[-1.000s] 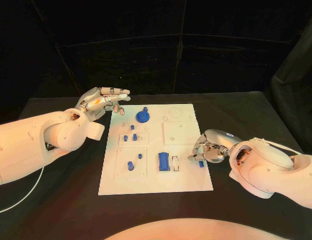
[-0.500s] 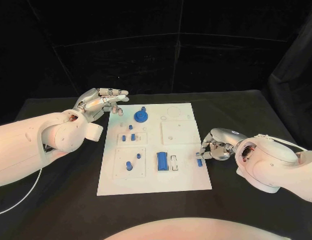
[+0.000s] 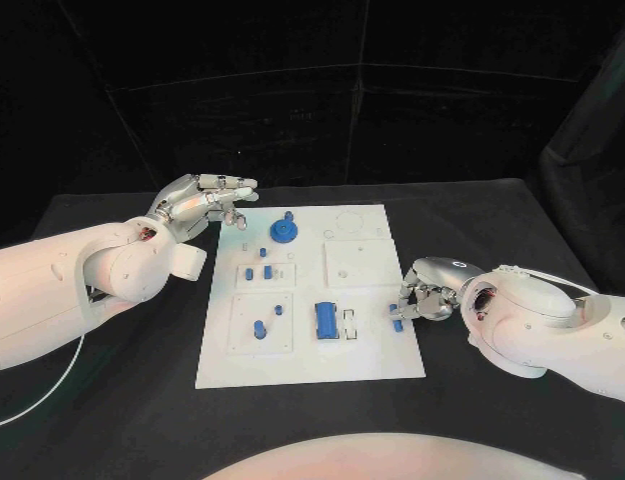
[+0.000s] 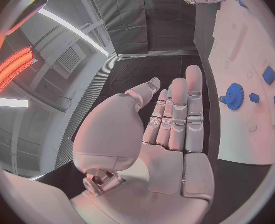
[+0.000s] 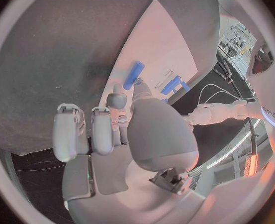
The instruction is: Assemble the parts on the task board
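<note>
The right robot hand [image 3: 430, 296] is beside a small blue part [image 3: 399, 311] at the flat white task board's [image 3: 312, 362] edge.

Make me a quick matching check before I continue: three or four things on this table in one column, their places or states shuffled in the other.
Things:
1. left robot hand
2. right robot hand
3. blue gear-shaped part
4. long blue block

Places or states:
A. lies on the task board, near half, beside a white slot
B. at the board's right edge, by a small blue part
C. holds nothing, beside the board's far left corner
D. on the board's far half

Pairs: 1-C, 2-B, 3-D, 4-A
</note>
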Available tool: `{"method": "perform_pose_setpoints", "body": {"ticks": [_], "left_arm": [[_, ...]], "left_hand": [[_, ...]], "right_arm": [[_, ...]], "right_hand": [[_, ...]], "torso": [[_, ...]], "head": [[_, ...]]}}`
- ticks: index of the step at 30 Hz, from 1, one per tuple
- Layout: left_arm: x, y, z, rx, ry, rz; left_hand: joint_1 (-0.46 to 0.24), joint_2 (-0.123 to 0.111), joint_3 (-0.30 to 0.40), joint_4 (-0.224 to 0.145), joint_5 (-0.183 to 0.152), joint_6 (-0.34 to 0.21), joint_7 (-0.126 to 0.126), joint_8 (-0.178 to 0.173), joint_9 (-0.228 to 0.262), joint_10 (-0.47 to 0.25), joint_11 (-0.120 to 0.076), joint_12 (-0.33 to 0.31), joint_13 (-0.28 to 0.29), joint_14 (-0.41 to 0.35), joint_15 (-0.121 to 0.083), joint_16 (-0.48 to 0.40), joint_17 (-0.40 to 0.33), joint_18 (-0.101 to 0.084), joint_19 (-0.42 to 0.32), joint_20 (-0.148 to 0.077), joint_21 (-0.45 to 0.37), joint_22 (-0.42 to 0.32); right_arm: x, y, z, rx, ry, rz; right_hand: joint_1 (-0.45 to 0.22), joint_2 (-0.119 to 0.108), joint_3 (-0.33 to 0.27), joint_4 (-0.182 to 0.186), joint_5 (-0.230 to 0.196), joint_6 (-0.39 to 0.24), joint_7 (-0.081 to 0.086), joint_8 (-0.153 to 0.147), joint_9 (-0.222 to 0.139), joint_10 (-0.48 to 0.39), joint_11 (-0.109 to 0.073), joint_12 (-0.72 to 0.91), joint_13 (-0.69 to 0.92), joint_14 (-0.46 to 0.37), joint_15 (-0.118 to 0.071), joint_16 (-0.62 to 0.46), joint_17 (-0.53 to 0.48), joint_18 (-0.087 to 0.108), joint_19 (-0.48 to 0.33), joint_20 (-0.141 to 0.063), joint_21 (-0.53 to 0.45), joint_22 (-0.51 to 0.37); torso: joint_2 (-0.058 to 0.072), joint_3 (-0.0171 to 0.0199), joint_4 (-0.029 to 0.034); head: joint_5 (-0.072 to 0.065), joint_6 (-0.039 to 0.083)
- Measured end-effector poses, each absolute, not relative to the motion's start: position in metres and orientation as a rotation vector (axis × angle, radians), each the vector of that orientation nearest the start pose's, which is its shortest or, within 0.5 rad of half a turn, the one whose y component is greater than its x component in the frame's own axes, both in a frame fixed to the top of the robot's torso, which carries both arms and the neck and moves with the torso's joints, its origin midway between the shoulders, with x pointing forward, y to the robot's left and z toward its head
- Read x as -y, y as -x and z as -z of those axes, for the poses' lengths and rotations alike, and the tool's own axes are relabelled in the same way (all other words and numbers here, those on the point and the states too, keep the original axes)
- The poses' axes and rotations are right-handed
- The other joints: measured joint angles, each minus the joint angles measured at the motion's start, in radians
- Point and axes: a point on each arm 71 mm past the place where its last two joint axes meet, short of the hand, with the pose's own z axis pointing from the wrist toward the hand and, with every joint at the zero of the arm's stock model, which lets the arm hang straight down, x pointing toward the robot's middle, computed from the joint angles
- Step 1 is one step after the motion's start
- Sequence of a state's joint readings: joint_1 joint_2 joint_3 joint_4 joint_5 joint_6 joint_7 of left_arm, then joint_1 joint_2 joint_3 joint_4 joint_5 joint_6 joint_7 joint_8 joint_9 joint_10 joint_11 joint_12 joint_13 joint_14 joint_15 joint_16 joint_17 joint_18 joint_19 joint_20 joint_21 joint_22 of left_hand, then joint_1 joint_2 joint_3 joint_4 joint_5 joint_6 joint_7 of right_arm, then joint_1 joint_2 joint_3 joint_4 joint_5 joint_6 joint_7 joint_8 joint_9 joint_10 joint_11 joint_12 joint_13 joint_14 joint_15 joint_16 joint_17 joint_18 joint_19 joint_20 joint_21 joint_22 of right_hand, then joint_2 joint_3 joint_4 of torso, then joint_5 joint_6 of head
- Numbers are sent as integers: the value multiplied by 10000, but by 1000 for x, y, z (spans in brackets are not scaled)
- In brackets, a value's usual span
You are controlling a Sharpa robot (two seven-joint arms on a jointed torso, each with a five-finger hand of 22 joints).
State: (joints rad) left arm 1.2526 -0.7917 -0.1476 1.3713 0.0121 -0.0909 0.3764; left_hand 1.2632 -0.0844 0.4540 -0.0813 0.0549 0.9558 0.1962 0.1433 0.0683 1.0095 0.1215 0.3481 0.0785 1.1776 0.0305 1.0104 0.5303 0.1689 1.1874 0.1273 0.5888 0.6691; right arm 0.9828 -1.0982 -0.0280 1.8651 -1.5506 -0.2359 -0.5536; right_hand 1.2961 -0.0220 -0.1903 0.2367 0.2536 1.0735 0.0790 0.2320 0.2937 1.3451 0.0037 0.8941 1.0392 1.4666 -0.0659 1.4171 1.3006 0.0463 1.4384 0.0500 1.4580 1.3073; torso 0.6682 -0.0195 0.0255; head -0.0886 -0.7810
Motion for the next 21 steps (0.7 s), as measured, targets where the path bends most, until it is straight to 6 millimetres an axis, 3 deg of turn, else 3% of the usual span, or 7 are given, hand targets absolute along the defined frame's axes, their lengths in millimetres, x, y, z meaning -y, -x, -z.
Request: {"method": "perform_pose_setpoints", "body": {"ticks": [9, 21], "left_arm": [[-220, -508, 200, -15655, 10789, 16031], [-220, -508, 200, -15675, 10795, 16036]], "left_hand": [[0, 0, -28, -28, 0, 0, 0, 0, 0, -37, 37, 73, 0, -36, 36, 0, -22, 0, 0, 0, 0, -19], [0, 0, -28, -28, 0, 0, 0, 0, 0, -73, 1, 73, 0, -36, 36, 0, -20, -1, 0, 0, 0, -17]], "right_arm": [[237, -380, 250, -20090, 227, -2915], [220, -382, 249, -19816, 1781, -2578]], "right_hand": [[77, 28, -62, -62, 0, 48, -35, 61, 41, 0, 0, -55, -29, 0, -1, -40, -11, 1, 0, 0, 0, 0], [764, 26, -128, -458, -305, 195, -36, 23, 130, -37, -37, -250, -124, 0, -1, -96, -48, 1, 0, 0, -39, 0]], "torso": [[-4, -1, -1], [-15, -11, 2]], "head": [[7, -31], [-19, -37]]}}
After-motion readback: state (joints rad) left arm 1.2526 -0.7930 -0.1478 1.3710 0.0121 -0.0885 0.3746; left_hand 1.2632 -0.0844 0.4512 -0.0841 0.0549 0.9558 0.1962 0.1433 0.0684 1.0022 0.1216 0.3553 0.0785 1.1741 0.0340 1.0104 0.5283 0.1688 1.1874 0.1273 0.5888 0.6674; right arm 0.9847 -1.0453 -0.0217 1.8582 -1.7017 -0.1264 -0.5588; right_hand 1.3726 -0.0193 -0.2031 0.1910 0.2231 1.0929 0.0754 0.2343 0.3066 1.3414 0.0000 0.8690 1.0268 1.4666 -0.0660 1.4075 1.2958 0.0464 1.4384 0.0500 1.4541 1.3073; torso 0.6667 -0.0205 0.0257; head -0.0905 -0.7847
